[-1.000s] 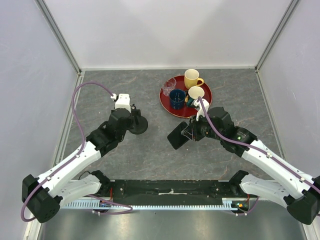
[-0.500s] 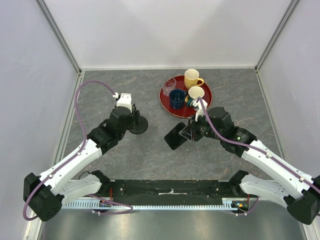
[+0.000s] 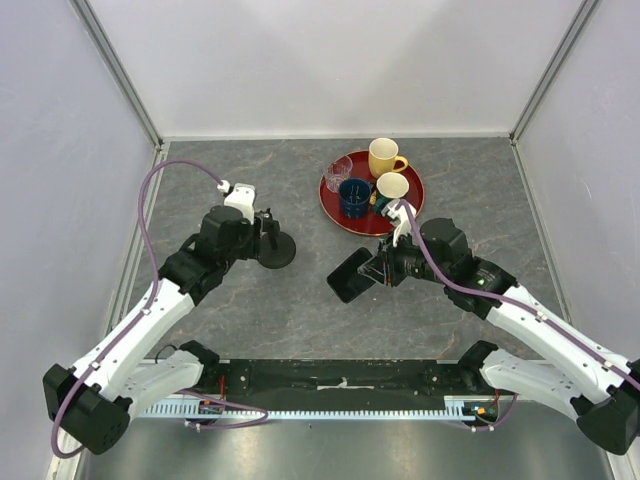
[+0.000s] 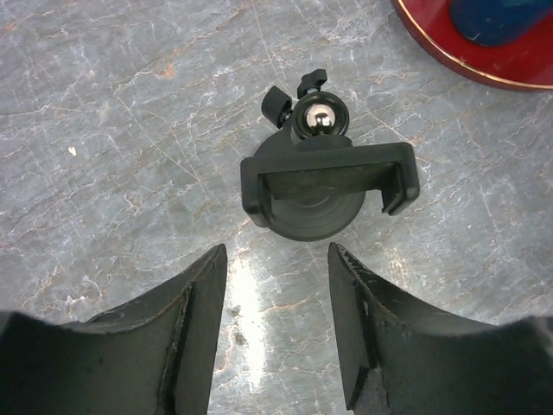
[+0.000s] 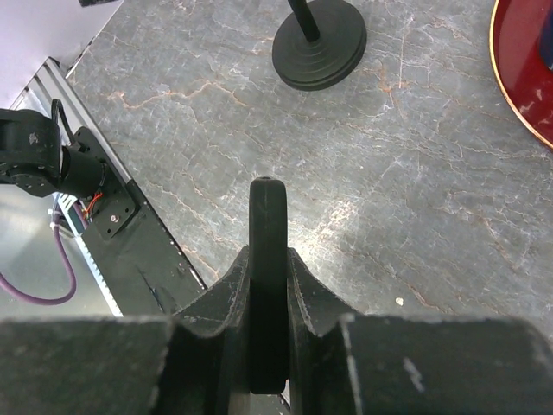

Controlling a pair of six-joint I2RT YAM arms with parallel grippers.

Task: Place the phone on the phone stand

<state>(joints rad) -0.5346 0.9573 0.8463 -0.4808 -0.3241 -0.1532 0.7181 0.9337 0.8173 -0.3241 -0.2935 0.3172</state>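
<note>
The right end effector was closed tight on the thin black rectangular smartphone, one finger pressed to each flat face. In the right wrist view the smartphone appeared edge-on, its rounded end sticking out past the fingertips. From above, the right end effector held the smartphone tilted over the grey marbled desk; whether its lower corner touched the desk could not be told.

The left end effector stood about half open with nothing between its fingers. Just beyond the fingertips was the small black phone stand with a round disc base. Its wide clamp-like cradle faced the camera, and a shiny metal ball joint sat behind the cradle. The fingers and the stand were apart. In the top view the left end effector hung just left of the phone stand.

The smartphone was well apart from the stand, to its right, with bare desk between them.

Behind the right end effector lay a round red tray carrying a yellow mug, a dark blue cup, a clear glass and a pale mug.
</note>
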